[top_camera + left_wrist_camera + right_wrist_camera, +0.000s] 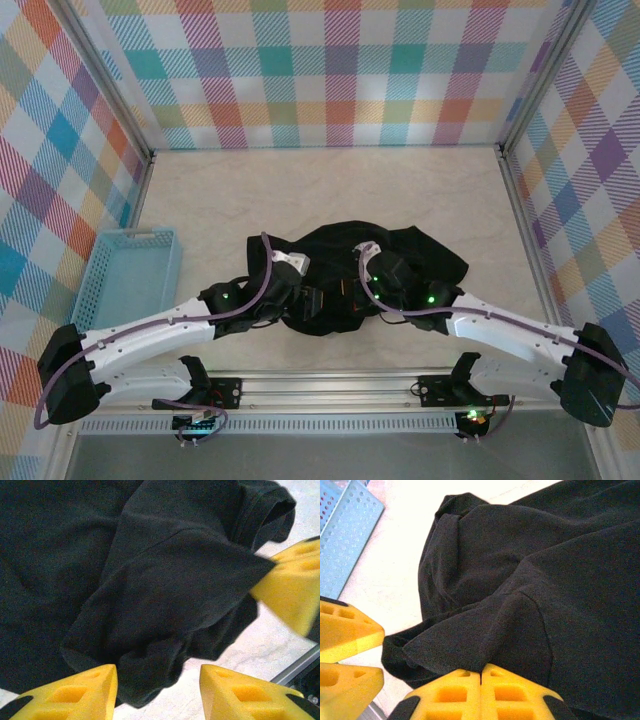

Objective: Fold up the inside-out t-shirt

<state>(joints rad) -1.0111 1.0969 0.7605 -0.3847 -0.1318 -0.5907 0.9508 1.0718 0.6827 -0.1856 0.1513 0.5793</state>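
**Mid-fold, one hold taken.** We see the inside-out t-shirt (pixel 400 255) lying as a limp black heap at the middle of the worktop's (pixel 330 190) near edge, with both arms bent in over it. The right gripper (pixel 481 672) is clamped on a fold of the fabric, its jaws pressed together with a peak of cloth caught between them. We judge this pinch is meant to lift one layer so the garment can be spread flat. The left gripper (pixel 156 677) hangs just beside that peak, jaws apart and nothing between them, placed, we think, to take a second hold. A blue basket (pixel 130 280) stands at the worktop's left edge, well apart from the shirt, which is not yet folded.
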